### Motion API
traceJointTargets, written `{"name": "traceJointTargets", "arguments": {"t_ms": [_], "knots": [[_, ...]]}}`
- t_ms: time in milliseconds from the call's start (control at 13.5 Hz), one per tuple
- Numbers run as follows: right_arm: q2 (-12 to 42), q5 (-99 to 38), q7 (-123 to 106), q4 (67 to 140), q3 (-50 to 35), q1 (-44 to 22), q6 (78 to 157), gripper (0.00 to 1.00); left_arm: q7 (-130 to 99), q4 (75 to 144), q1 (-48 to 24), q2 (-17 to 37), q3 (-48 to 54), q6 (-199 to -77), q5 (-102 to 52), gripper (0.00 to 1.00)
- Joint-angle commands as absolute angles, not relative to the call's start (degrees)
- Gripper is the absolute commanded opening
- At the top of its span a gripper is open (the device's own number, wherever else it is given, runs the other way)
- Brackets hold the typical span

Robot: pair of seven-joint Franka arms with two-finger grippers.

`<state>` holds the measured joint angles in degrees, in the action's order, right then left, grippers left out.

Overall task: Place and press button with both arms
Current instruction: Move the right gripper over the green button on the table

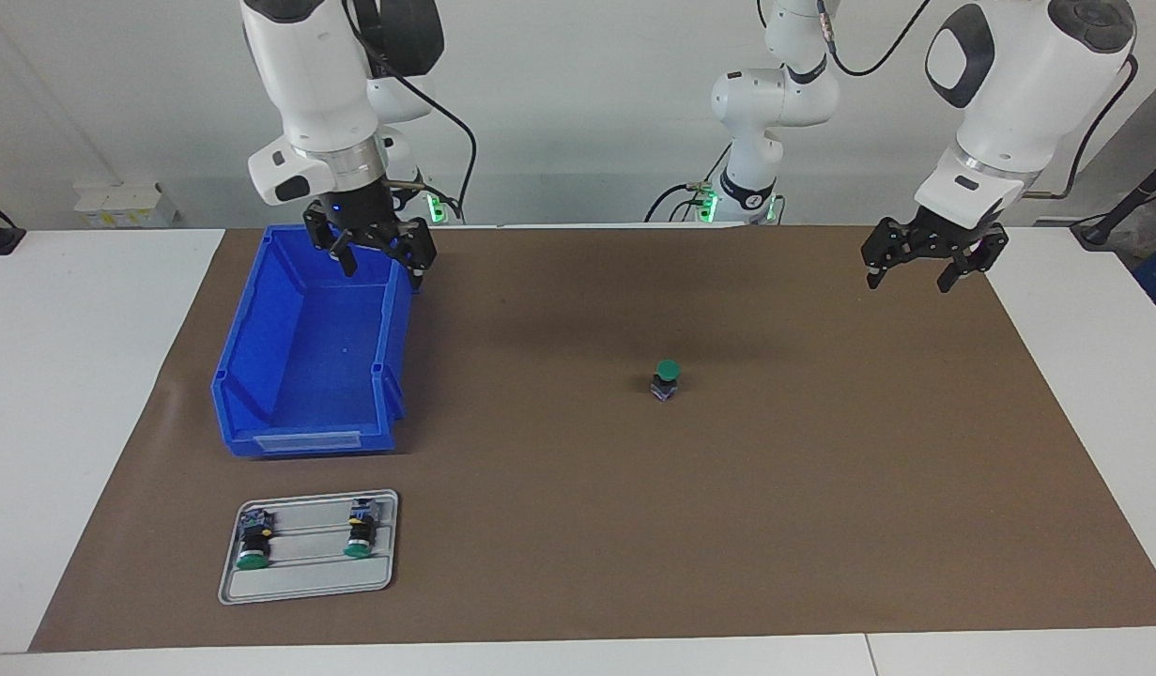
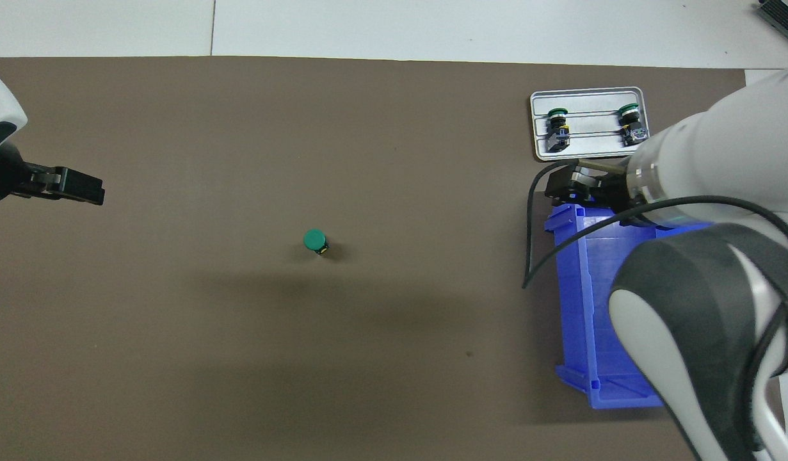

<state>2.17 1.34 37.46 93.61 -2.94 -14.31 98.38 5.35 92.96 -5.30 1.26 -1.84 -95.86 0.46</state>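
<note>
Brown mat: I see the button upright mid-table, nearer my left gripper, jaws spread; right gripper, also spread, over the bin.

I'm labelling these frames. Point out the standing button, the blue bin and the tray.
button [image 1: 668, 369]: facing view, on its green cap.
blue bin [image 1: 258, 361]: facing view, on its side wall.
tray [image 1: 305, 584]: facing view, on its bare lowest groove.

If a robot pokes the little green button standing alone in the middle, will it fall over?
Probably, if poked from the side. The small push-button with the round green cap stands upright on a narrow base on the brown mat, its cap wider than its body, so it looks top-heavy. Tipped over, the round cap might let it roll.
</note>
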Motion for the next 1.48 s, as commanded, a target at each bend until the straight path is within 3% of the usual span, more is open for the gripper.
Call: {"name": "traceJointTargets", "arguments": {"t_ms": [0,593,889,1037,1259,1407], "knots": [[5.17,2.45,50.66,93.96,-2.90,-20.01,101.94,0.95,4.13,94.92,-5.10,-0.70,-1.49,-95.10,1.41,1.00],[18.09,4.57,82.50,89.66,-2.90,-33.57,109.42,0.92,11.16,95.45,-3.69,-0.88,-1.58,-95.28,1.41,1.00],[25.56,4.92,88.85,82.54,-2.81,-37.52,109.60,0.92,10.64,95.36,-3.52,-0.88,-1.49,-95.27,1.41,1.00],[33.62,5.97,93.84,73.61,-2.64,-40.42,108.73,0.92,10.64,95.36,-3.60,-0.88,-1.49,-95.80,1.41,1.00],[40.76,6.33,96.42,64.72,-2.64,-40.96,109.60,0.92,10.63,95.36,-3.51,-0.88,-1.49,-95.80,1.41,1.00],[43.50,6.33,96.50,62.92,-2.72,-42.01,113.26,0.91,10.63,95.36,-3.52,-0.88,-1.49,-95.89,1.41,1.00]]}}
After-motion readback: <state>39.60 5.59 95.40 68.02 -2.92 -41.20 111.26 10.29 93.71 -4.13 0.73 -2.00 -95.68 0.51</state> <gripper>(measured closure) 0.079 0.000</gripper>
